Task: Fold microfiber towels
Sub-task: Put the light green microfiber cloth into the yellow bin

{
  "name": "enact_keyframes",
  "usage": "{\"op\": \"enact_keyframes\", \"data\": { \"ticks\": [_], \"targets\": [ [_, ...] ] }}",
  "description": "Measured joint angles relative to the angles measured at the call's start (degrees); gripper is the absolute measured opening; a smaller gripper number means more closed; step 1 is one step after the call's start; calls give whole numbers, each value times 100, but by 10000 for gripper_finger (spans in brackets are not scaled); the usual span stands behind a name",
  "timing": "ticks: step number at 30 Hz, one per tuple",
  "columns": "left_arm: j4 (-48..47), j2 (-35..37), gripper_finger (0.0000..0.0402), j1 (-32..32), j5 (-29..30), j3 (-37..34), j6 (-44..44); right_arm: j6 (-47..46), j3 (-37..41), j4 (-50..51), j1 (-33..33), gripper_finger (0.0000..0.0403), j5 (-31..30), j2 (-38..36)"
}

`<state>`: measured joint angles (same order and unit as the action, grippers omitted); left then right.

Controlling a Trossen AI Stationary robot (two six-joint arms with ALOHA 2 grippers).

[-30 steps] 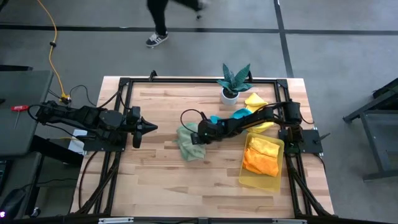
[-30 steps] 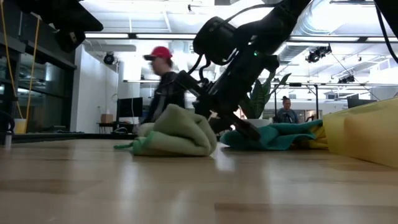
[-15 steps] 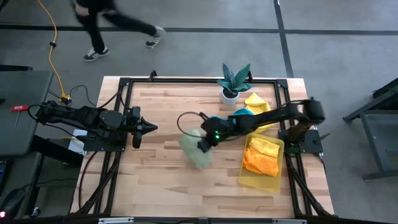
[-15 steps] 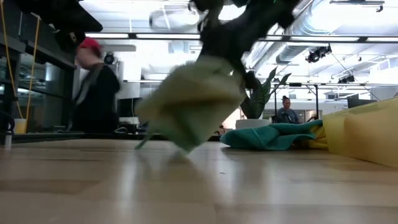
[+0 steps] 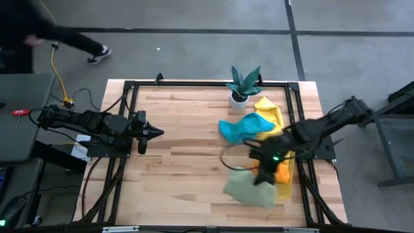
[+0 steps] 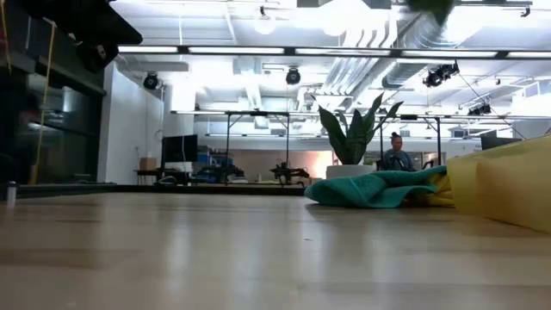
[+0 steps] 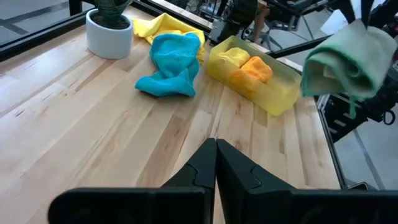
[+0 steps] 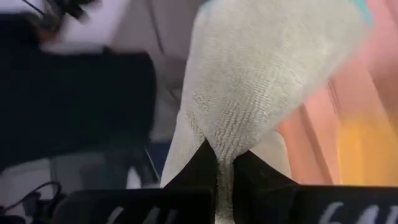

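Pale green towel [image 5: 251, 189] up off the table, pinched in the right gripper [image 8: 225, 163].

Overhead: bunched cloth hanging beside the yellow tray [image 5: 283, 189], just below the right fingers. Low down, neither gripper nor green towel in shot, just the teal towel [image 6: 376, 187] lying flat. Up close: fingers clamped on a fold, cloth spreading out beyond the tips, background smeared. Left gripper [image 7: 216, 167] pressed together, well apart from everything.

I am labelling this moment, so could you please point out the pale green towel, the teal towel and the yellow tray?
pale green towel [image 5: 249, 189]: high view, middle of the hanging bundle.
teal towel [image 5: 238, 127]: high view, centre of the crumpled cloth.
yellow tray [image 7: 281, 99]: left wrist view, near side wall.
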<state>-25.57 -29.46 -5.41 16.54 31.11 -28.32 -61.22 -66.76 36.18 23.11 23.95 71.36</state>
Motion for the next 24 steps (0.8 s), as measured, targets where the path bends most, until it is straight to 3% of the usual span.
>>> {"op": "enact_keyframes", "data": {
  "ticks": [6,13,20,24],
  "targets": [
    [3,-1,0,0,17,0,-2,-492,6,2120,714,0,-191,-331],
    [5,-1,0,1,17,0,-168,-478,32,3394,571,0,-951,-745],
    [7,-2,0,2,17,0,-228,-774,1450,1849,256,0,-426,-1643],
    [7,1,0,2,39,0,-256,-473,1970,1097,199,0,-399,-1850]
  ]
}}
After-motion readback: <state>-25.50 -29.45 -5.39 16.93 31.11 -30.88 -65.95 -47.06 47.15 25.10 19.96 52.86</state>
